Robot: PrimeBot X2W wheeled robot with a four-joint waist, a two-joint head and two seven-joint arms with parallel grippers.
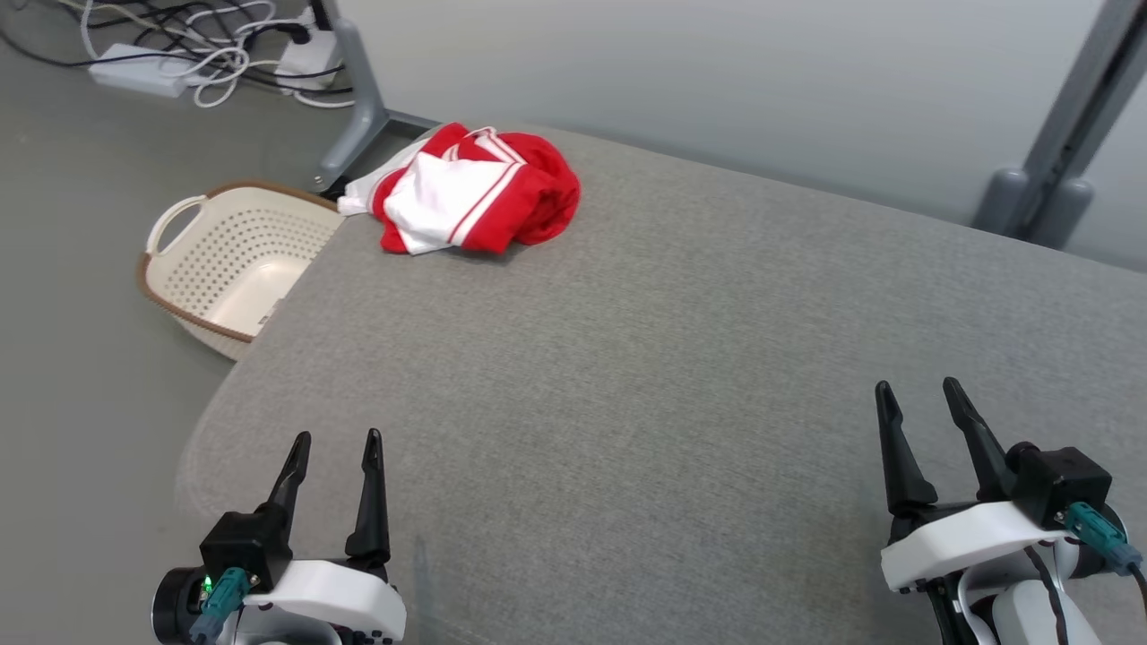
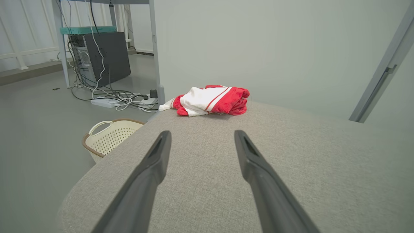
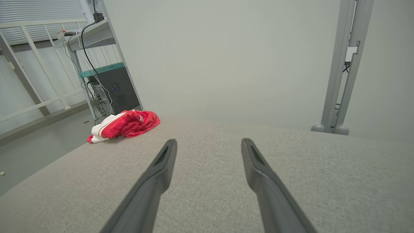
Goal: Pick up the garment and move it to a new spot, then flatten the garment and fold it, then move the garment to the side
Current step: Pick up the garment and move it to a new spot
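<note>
the garment (image 1: 470, 190) lies crumpled at the table's (image 1: 681, 376) far left corner, well apart from left gripper (image 1: 336, 441) and right gripper (image 1: 918, 388), both spread wide.

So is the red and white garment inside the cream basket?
No, the red and white garment lies on the grey fabric tabletop, near the cream perforated basket.

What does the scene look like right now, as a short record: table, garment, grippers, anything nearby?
table: grey fabric top
garment: red and white, crumpled in a heap at the far left corner of the table, untouched
left gripper: open, holding nothing, at the near edge, well short of the garment
right gripper: open, holding nothing, at the near edge on the right
basket: cream, perforated, on the floor by the table's left edge
task stage: pick-up not yet begun
</note>
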